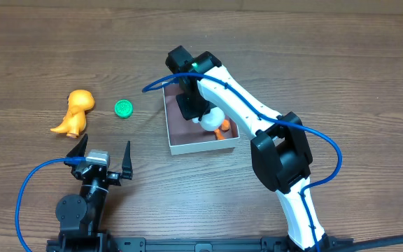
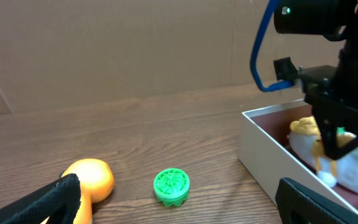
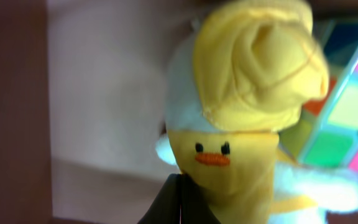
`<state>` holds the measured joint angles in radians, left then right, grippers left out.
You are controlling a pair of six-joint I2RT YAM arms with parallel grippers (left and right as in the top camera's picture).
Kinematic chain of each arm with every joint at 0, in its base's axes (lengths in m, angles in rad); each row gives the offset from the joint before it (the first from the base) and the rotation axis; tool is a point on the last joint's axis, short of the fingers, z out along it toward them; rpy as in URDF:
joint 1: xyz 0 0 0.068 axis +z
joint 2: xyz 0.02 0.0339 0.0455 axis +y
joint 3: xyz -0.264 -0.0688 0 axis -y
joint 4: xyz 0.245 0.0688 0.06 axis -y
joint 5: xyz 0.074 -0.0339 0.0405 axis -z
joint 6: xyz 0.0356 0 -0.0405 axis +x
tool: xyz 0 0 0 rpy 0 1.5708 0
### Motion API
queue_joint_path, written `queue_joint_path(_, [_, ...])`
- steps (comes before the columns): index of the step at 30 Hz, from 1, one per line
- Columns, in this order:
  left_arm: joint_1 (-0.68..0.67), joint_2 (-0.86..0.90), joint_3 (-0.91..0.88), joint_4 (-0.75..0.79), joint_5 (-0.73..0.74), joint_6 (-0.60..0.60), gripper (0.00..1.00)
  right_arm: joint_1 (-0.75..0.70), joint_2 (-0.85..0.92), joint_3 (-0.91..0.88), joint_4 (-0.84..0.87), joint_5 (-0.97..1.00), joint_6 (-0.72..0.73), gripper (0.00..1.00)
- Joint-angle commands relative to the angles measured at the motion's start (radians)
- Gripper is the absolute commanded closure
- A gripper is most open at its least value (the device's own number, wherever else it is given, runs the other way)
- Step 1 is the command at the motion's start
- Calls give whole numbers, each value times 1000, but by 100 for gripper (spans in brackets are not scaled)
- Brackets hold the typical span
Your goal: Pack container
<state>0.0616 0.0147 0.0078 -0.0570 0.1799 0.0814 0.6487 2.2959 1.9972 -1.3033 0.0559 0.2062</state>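
Note:
The container (image 1: 187, 131), a shallow white-walled box with a pinkish-brown floor, sits mid-table. A white and yellow plush duck (image 1: 213, 120) lies inside it. My right gripper (image 1: 194, 110) reaches down into the box. In the right wrist view this gripper (image 3: 180, 198) is shut, its tips pressed against the duck (image 3: 247, 124) just below the beak. A colourful puzzle cube (image 3: 347, 106) lies behind the duck. My left gripper (image 1: 102, 158) stands open near the front edge, with nothing between its fingers (image 2: 55, 199). A green ridged disc (image 2: 171, 185) and an orange dinosaur toy (image 2: 92, 179) lie ahead of it.
The orange dinosaur (image 1: 75, 112) and the green disc (image 1: 123, 108) rest on the wooden table left of the container. The box's white wall (image 2: 266, 155) rises at the right of the left wrist view. The right arm (image 1: 278, 154) stretches across the table's right side.

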Motion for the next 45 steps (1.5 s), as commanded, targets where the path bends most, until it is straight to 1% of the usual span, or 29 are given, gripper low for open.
queue_joint_path(1, [8,-9,-3,0,-3,9,0,-5,5,18,-51,37,8,96])
queue_joint_path(7, [8,-9,-3,0,-3,9,0,-5,-1,45,-67,36,2,96])
queue_joint_path(15, [8,-9,-3,0,-3,9,0,-6,-1,201,-39,37,-6,96])
queue_joint_path(24, [8,-9,-3,0,-3,9,0,-26,5,199,8,50,-51,96])
queue_joint_path(26, [8,-9,-3,0,-3,9,0,-34,5,194,7,76,-51,96])
queue_joint_path(38, [8,-9,-3,0,-3,9,0,-63,5,153,-52,48,-58,96])
queue_joint_path(45, [8,-9,-3,0,-3,9,0,-63,5,103,-37,38,-59,96])
